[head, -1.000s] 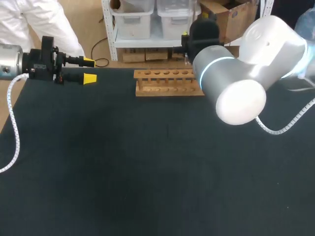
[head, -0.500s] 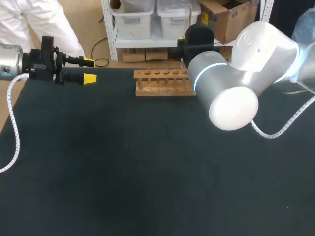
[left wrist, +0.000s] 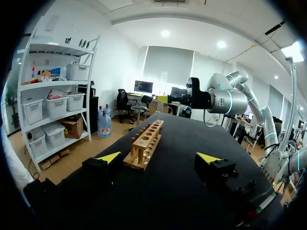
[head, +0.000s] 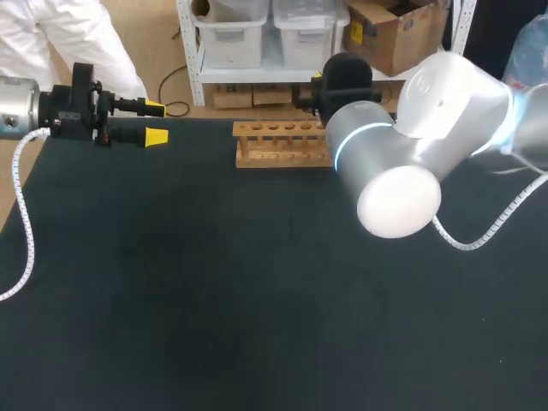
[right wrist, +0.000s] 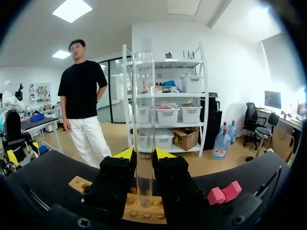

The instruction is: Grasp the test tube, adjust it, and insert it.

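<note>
A clear test tube stands upright between the yellow-tipped fingers of my right gripper, which is shut on it. Its round lower end hangs just over the row of holes in the wooden rack; I cannot tell whether it has entered a hole. In the head view the rack lies at the table's far edge, and my right gripper sits above its right end, mostly hidden by the arm. My left gripper hovers open and empty at the far left, level with the rack, its own fingers spread wide.
The bulky silver elbow of my right arm hangs over the table to the right of the middle. A white coiled cable trails along the left edge. Two pink blocks show beside the right gripper's body.
My right arm has lowered a little over the rack with the tube in its grip. The left arm has not moved.
</note>
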`<act>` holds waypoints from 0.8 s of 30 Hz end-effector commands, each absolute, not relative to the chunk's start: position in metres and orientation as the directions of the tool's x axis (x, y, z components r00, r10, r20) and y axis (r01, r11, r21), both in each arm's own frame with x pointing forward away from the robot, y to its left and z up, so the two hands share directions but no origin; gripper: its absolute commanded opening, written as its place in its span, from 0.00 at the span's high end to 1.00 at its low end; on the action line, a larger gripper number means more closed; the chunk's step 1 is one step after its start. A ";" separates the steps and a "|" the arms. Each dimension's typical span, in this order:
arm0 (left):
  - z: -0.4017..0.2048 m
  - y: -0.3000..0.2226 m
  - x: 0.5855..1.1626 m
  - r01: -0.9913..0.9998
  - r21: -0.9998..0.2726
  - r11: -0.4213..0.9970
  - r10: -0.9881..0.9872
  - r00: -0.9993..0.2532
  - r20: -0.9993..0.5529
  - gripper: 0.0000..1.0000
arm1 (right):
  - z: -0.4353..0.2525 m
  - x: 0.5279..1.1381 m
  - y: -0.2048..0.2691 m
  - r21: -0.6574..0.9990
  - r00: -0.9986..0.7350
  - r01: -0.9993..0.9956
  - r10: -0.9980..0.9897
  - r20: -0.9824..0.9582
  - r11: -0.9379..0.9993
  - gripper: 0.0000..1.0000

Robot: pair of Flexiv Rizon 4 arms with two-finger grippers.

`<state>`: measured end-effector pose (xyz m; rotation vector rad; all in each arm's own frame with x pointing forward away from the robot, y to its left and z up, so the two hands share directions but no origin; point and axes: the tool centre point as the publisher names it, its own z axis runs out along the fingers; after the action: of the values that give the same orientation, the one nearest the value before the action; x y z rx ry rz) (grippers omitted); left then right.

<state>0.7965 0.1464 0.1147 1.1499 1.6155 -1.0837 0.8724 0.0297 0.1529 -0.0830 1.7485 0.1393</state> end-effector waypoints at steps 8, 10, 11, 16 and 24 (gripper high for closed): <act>0.113 0.147 0.797 0.966 -0.166 0.199 0.223 -0.210 -0.952 0.00 | 0.144 0.873 0.029 0.070 -0.046 -0.231 0.061 -0.997 0.970 1.00; 0.113 0.147 0.797 0.966 -0.166 0.199 0.223 -0.210 -0.952 0.00 | 0.143 0.873 0.028 0.069 -0.050 -0.232 0.059 -0.997 0.970 1.00; 0.113 0.147 0.797 0.966 -0.166 0.199 0.223 -0.210 -0.952 0.00 | 0.142 0.873 0.028 0.069 -0.052 -0.232 0.059 -0.997 0.970 1.00; 0.113 0.147 0.797 0.966 -0.166 0.199 0.223 -0.210 -0.952 0.00 | 0.139 0.871 0.028 0.073 -0.059 -0.231 0.061 -0.996 0.970 1.00; 0.113 0.147 0.797 0.966 -0.166 0.199 0.223 -0.210 -0.952 0.00 | 0.129 0.873 0.030 0.078 -0.072 -0.241 0.063 -0.995 0.967 1.00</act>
<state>0.7965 0.1464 0.1147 1.1499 1.6155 -1.0837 0.8712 0.0308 0.1344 -0.0341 1.7039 0.1232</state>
